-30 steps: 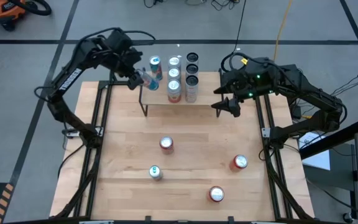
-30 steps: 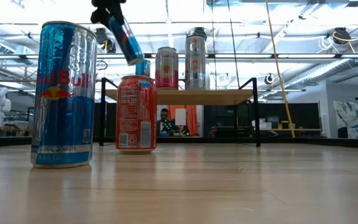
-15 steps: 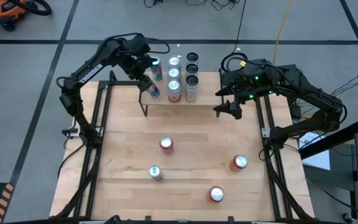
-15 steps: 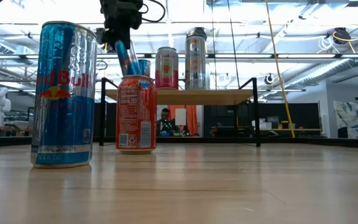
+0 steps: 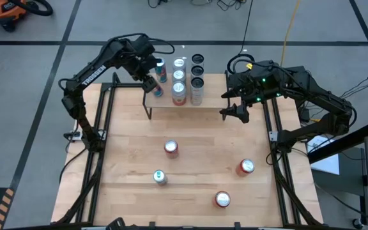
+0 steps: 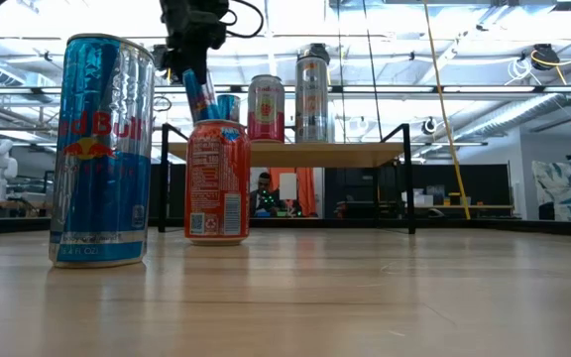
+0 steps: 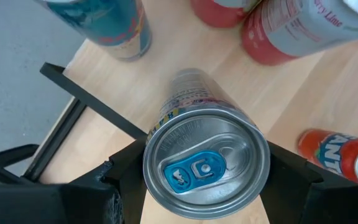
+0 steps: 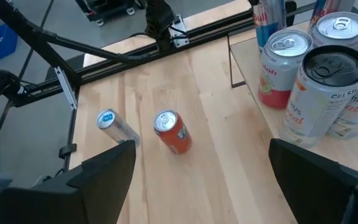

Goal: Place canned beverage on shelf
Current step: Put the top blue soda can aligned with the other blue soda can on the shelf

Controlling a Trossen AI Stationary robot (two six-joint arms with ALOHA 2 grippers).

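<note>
My left gripper [image 5: 152, 82] is shut on a slim blue can [image 5: 156, 89] over the left end of the shelf [image 5: 163, 103]. The shelf has a light wood top on black legs and carries several upright cans [image 5: 179, 76]. In the low view the held can [image 6: 198, 94] is tilted, and an orange can [image 6: 217, 181] hides its lower end. Whether it touches the shelf [image 6: 345, 154] I cannot tell. My right gripper [image 5: 232, 112] hangs open beyond the shelf's right end, holding nothing. My left gripper pinches the blue can at its top end [image 7: 149, 163], one finger [image 7: 124, 177] on each side of the rim. The fingers come steeply from above. The can hangs below them, its top leaning toward the table's left and its bottom over the shelf top [image 7: 110, 81].
Loose cans stand on the table: an orange one [image 5: 170, 148], a blue one [image 5: 160, 177] and two red ones [image 5: 246, 167] [image 5: 222, 199] nearer the front edge. A blue can [image 7: 114, 25] and pink cans [image 7: 291, 31] stand close beside the held can.
My left gripper has carried the blue can toward the table's right and down, staying over the shelf's left end. The can has tipped from a strong slant to nearly upright. It has kept still for the last half second.
</note>
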